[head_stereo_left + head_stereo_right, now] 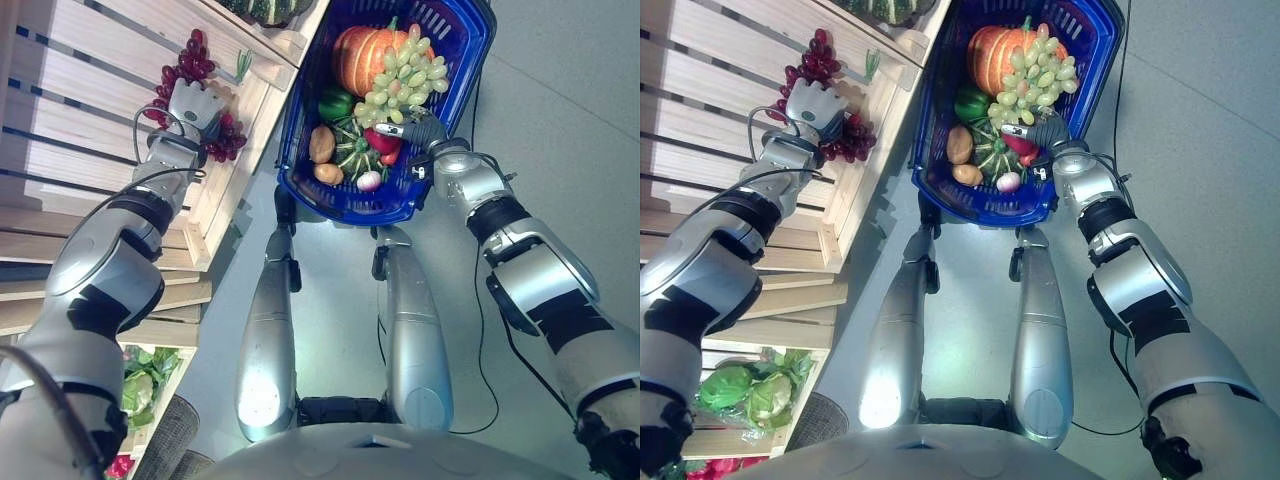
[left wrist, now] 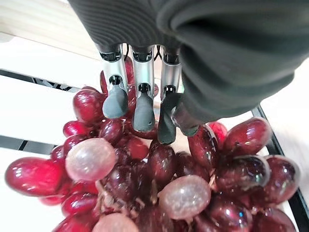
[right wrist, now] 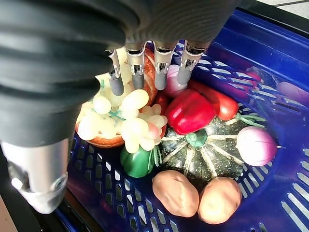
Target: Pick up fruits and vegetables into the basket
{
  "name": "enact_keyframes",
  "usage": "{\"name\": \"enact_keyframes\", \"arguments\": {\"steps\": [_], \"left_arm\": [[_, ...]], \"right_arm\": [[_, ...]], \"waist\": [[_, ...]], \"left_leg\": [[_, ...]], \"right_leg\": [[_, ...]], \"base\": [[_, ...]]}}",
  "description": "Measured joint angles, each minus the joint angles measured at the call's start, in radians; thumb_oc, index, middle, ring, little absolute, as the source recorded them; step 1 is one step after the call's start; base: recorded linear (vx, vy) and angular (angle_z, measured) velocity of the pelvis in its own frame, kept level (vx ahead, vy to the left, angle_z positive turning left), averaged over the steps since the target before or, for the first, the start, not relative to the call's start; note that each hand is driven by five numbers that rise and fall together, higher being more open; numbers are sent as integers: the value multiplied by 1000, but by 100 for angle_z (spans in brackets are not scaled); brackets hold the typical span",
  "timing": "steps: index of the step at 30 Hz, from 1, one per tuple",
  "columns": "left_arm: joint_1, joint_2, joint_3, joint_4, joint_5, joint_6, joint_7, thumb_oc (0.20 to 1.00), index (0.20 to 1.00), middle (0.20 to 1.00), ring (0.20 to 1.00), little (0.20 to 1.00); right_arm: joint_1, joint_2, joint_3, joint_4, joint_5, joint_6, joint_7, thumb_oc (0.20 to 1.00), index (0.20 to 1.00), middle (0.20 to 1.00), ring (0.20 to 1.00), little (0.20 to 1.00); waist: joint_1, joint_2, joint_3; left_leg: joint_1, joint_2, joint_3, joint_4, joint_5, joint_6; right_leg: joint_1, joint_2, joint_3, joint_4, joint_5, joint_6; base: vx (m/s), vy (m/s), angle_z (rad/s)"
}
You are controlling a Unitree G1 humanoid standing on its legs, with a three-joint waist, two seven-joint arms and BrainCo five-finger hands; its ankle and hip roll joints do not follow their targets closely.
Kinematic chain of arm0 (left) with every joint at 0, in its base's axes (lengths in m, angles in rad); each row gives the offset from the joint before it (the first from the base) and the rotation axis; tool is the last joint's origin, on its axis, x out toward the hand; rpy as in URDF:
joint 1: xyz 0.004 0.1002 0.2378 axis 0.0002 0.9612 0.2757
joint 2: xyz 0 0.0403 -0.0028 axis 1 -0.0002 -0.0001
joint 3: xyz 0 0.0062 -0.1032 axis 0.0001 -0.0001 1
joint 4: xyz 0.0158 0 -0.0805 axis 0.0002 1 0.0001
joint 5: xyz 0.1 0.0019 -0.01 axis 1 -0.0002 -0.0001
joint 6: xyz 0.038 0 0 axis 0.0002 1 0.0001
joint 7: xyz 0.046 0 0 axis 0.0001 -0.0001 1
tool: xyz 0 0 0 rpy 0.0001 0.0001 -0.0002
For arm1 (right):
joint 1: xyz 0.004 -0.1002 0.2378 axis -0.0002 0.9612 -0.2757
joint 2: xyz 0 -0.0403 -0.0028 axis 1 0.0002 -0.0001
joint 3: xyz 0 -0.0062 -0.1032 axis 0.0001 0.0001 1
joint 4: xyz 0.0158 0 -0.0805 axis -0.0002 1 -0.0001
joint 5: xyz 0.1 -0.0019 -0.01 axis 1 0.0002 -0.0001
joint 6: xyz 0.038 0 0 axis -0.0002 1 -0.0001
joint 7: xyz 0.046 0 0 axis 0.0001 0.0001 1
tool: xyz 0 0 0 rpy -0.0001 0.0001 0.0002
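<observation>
Red grapes (image 2: 145,188) (on the wooden shelf (image 1: 90,60)) lie under the left hand's (image 1: 193,104) relaxed, touching fingertips (image 2: 144,116).

Bright, even light; glare on the pale floor (image 1: 330,300), wrist views' near covers soft (grapes (image 2: 159,188) glossy).

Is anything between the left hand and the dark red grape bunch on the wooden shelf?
Nothing visible. The left hand hangs right over the dark red grape bunch on the pale wooden shelf, fingers curled, dark tips at the topmost grapes.
</observation>
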Motion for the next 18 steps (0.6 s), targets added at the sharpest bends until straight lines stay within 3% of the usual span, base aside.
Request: {"name": "enact_keyframes", "arguments": {"steps": [6,10,14,18], "left_arm": [[0,0,1,25,-18,0,-2,200,200,200,200,200],[8,0,29,25,-136,-2,-14,200,200,200,200,200],[30,0,103,22,-409,-31,-33,200,200,200,200,200],[84,0,253,2,-708,-85,-82,200,200,200,200,200]], "right_arm": [[0,1,0,0,4,-1,0,1000,1000,1000,1000,1000],[1,1,0,0,24,-11,4,1000,1000,1000,1000,1000],[1,0,-1,-4,42,-15,11,1000,1000,1000,1000,1000],[32,-4,-2,-46,57,-30,20,1000,1000,1000,1000,1000]], "waist": [[1,0,0],[0,0,0],[1,0,0],[2,0,0]], "left_leg": [[0,0,1,5,0,0],[0,0,1,5,0,0],[3,0,1,7,0,0],[21,0,-1,7,0,0]], "right_leg": [[0,0,2,-1,0,0],[1,0,2,0,1,0],[6,0,1,0,1,0],[25,0,0,0,1,0]], "base": [[0,0,0],[0,0,0],[0,0,0],[0,0,0]]}}
